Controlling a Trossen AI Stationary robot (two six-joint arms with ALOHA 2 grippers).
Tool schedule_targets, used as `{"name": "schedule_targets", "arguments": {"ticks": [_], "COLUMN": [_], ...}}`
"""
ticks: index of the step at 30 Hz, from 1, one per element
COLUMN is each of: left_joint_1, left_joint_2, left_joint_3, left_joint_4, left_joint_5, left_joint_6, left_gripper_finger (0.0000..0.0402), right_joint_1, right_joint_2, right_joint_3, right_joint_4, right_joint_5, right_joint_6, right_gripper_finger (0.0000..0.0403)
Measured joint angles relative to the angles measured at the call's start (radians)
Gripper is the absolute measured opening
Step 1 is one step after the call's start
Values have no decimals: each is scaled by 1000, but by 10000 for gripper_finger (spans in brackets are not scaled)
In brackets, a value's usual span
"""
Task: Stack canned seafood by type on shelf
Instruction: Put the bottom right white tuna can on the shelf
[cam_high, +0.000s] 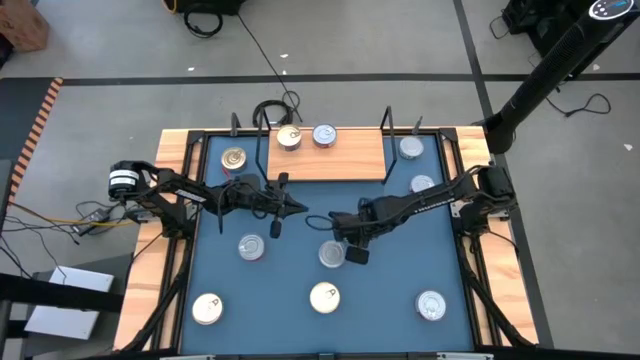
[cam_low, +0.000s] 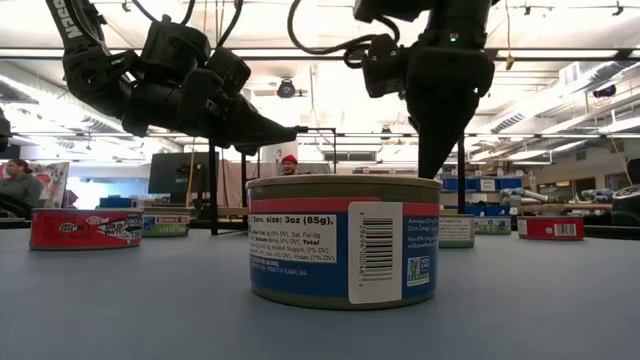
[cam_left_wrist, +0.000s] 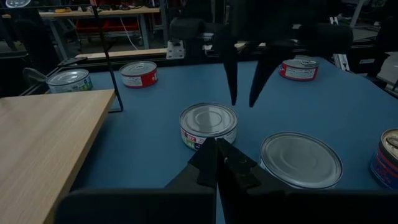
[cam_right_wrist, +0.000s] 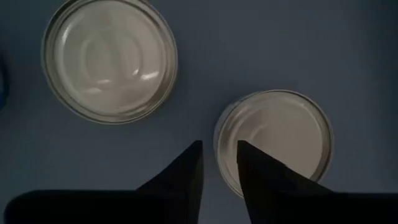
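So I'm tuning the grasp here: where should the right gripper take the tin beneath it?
Likely from straight above, with the right gripper opened wider so one finger goes down each side of the tin. It lies flat, lid up, so only its low round wall gives a hold. The blue table around it looks free except on one side, where another tin stands close.

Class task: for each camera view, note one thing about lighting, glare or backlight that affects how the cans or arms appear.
High view: even light, the shelf plainly lit.
Low view: ceiling lights backlight both arms into silhouettes; the nearest can stays readable.
Left wrist view: soft sheen on a can lid.
Right wrist view: dim, highlights on the lid.
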Motion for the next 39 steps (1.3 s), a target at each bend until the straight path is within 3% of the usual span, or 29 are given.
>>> {"name": "schedule_targets", "arguments": {"ticks": [9, 16, 32, 39], "left_joint_1": [0, 0, 0, 0], "left_joint_2": [0, 0, 0, 0], "left_joint_3": [0, 0, 0, 0], "left_joint_4": [-1, -1, -2, -4], "left_joint_5": [0, 0, 0, 0], "left_joint_6": [0, 0, 0, 0], "left_gripper_finger": [6, 6, 6, 6], "right_joint_1": [40, 41, 51, 48], "right_joint_2": [0, 0, 0, 0], "right_joint_3": [-36, -64, -64, -138], "right_joint_4": [32, 36, 89, 143], "right_joint_5": [60, 111, 55, 106], "right_joint_6": [39, 26, -17, -27], "right_gripper_finger": [142, 142, 140, 140]}}
